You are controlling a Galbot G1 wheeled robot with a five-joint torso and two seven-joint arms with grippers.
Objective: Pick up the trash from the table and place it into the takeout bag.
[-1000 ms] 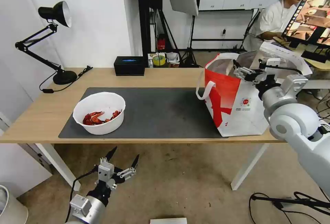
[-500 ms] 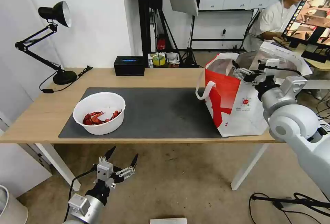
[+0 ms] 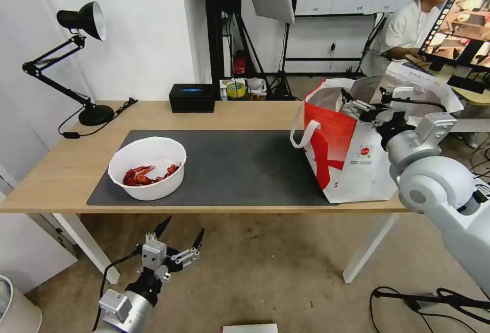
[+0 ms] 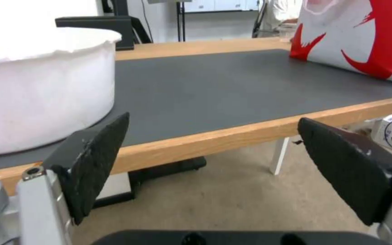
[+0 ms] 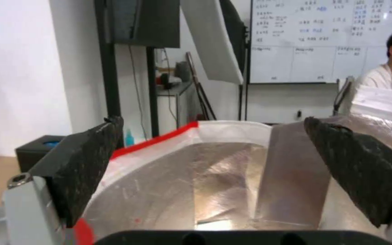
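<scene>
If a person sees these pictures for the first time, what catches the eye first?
Probably the big white and red takeout bag standing open at the table's right end, with the open right gripper over its foil-lined mouth. Next, the white bowl of red crayfish shells on the grey mat's left end, with the open left gripper below the table's front edge.

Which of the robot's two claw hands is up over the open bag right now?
The right gripper, fingers open, hangs over the mouth of the white and red foil-lined takeout bag. The left gripper sits low, below the front edge of the wood-topped table.
</scene>
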